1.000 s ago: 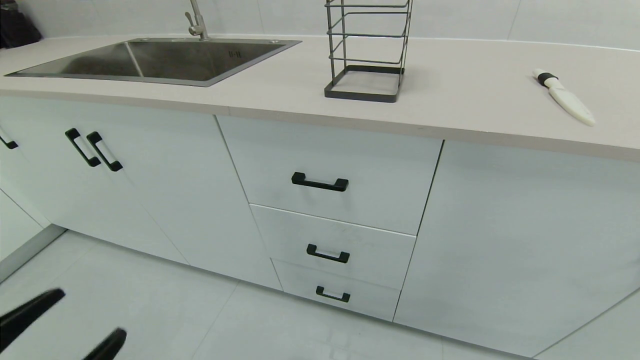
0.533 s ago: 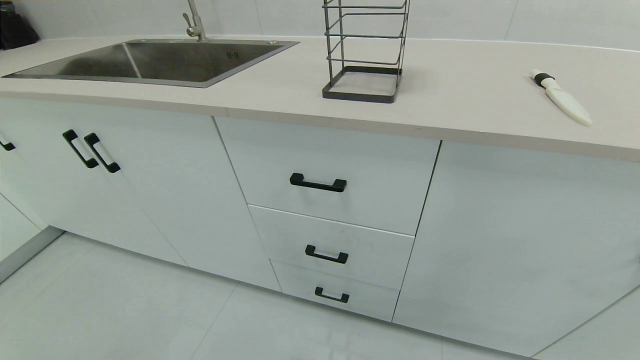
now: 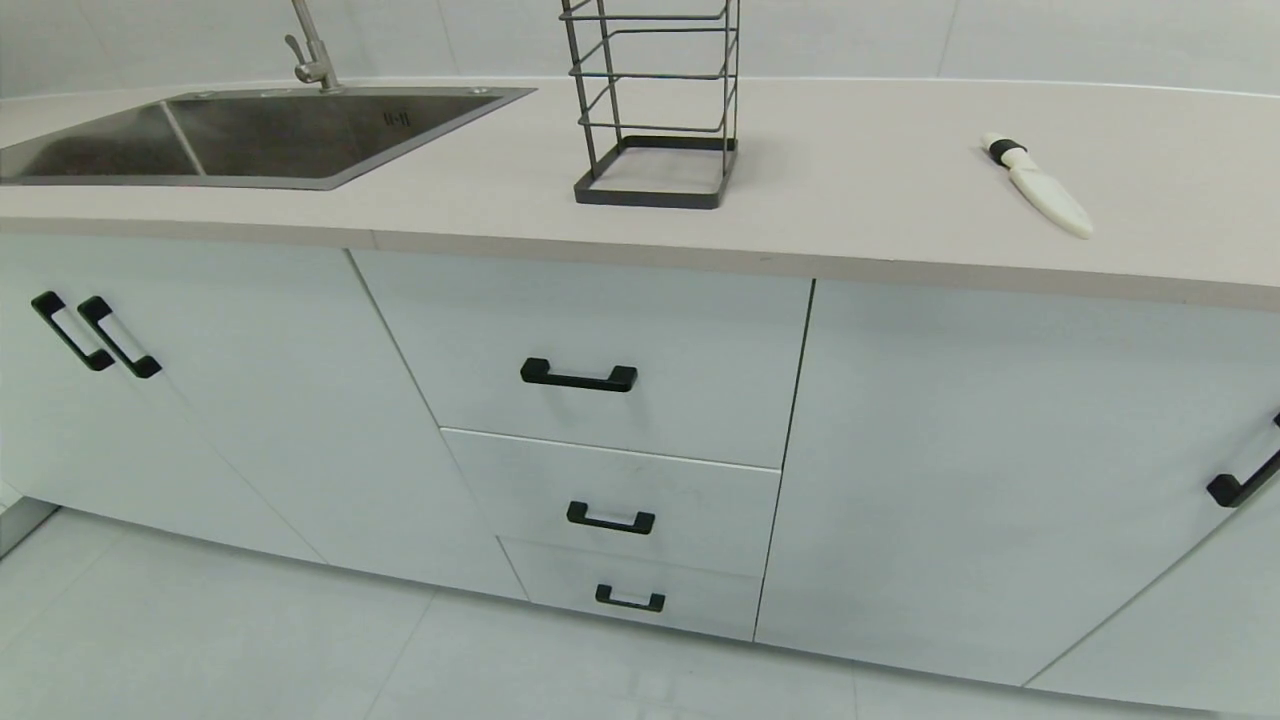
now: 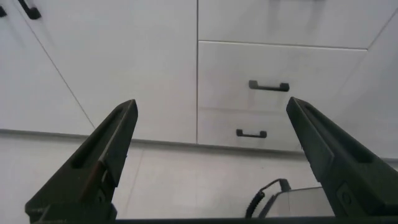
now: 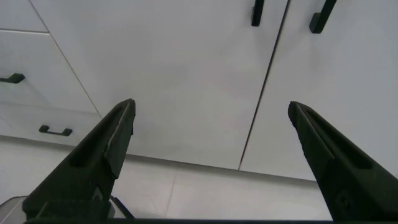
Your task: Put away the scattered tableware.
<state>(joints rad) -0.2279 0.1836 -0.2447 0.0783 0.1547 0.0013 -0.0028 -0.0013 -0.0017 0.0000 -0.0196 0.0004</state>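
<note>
A white knife with a black band on its handle [image 3: 1038, 185] lies flat on the beige countertop [image 3: 880, 200] at the right. A dark wire rack [image 3: 655, 105] stands on the counter near the middle, with nothing in it. My left gripper [image 4: 211, 118] is open and held facing the white drawer fronts [image 4: 280, 74], well above the floor. My right gripper [image 5: 211, 118] is also open, in front of white cabinet doors [image 5: 161, 74]. Neither gripper holds anything.
A steel sink [image 3: 240, 125] with a faucet [image 3: 312, 50] is set into the counter at the left. Three drawers with black handles [image 3: 578, 377] stack below the rack. Cabinet doors flank them. Pale tiled floor [image 3: 250, 650] lies in front.
The camera has swung to the right, so the sink, rack and knife sit further left in the picture. The black fingers seen at the lower left a second ago have left the head view.
</note>
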